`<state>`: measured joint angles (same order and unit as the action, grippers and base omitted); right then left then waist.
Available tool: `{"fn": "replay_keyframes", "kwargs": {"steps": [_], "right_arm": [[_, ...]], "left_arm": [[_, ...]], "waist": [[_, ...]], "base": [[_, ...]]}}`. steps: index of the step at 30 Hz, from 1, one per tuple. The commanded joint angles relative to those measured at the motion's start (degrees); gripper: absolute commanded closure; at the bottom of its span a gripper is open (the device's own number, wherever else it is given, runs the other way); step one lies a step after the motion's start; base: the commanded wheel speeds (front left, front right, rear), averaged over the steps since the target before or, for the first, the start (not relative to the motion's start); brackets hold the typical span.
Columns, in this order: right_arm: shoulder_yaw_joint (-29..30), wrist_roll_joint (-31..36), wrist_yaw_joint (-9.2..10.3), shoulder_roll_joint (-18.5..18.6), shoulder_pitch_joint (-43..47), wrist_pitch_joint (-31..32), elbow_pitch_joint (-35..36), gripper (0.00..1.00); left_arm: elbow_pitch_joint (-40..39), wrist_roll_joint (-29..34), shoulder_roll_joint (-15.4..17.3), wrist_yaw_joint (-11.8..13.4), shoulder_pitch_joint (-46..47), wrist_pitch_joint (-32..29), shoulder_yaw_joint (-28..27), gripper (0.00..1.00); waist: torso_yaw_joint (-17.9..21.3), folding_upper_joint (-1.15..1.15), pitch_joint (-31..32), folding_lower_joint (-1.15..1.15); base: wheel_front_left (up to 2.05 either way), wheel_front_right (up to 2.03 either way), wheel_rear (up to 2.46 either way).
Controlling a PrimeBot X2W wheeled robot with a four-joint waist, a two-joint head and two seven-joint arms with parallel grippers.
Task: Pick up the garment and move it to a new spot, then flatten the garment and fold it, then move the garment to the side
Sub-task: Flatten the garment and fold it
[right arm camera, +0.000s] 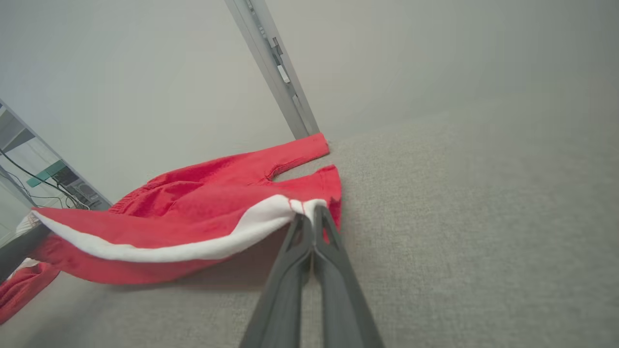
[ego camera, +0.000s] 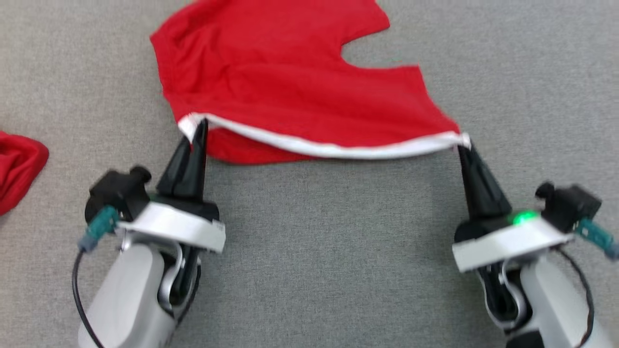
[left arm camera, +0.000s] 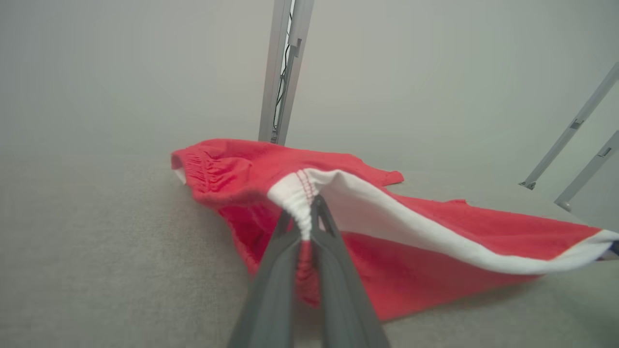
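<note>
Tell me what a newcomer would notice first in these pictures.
A bright red cloth garment with a white band lies on the grey carpet-like surface, upper middle of the head view. The left gripper and right gripper, both shut, pinch the band's two ends, letting it sag in the middle.

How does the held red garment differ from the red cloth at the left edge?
The garment is spread out, its white band pinched by the left gripper and right gripper; the cloth lies bunched and untouched. The garment shows white trim; the cloth shows none. Both are red.
</note>
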<state>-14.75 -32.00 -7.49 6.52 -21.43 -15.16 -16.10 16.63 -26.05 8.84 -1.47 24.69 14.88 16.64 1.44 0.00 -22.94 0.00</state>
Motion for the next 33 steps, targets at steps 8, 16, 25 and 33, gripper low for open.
{"fn": "replay_keyframes", "kwargs": {"steps": [8, 16, 25, 33], "right_arm": [[0.43, 2.66, -0.01, -0.5, 15.07, 0.04, 5.88, 1.0], [2.91, 3.5, -0.01, -2.94, 26.99, 3.5, 13.55, 1.0], [4.19, 5.88, -0.01, -3.49, 33.62, 8.74, 20.33, 1.0], [6.2, 7.77, -0.01, -3.49, 31.81, 11.28, 22.93, 1.0]], "left_arm": [[-6.91, 0.3, 3.43, 1.4, -13.21, -2.77, 1.36, 1.0], [-15.78, -1.21, 6.75, 3.44, -25.34, -9.54, 2.47, 1.0], [-24.06, -2.39, 9.33, 6.59, -32.41, -16.31, 2.41, 1.0], [-26.36, -3.15, 7.87, 8.76, -30.94, -17.82, 1.96, 1.0]], "waist": [[1.12, 0.0, 6.41, 0.0], [1.2, 0.0, 11.65, 0.0], [1.31, 0.0, 14.76, 0.0], [0.6, 0.0, 14.34, 0.0]], "base": [[0.0, 0.0, 0.0], [0.0, 0.0, 0.0], [0.0, 0.0, 0.0], [0.0, 0.0, 0.0]]}}
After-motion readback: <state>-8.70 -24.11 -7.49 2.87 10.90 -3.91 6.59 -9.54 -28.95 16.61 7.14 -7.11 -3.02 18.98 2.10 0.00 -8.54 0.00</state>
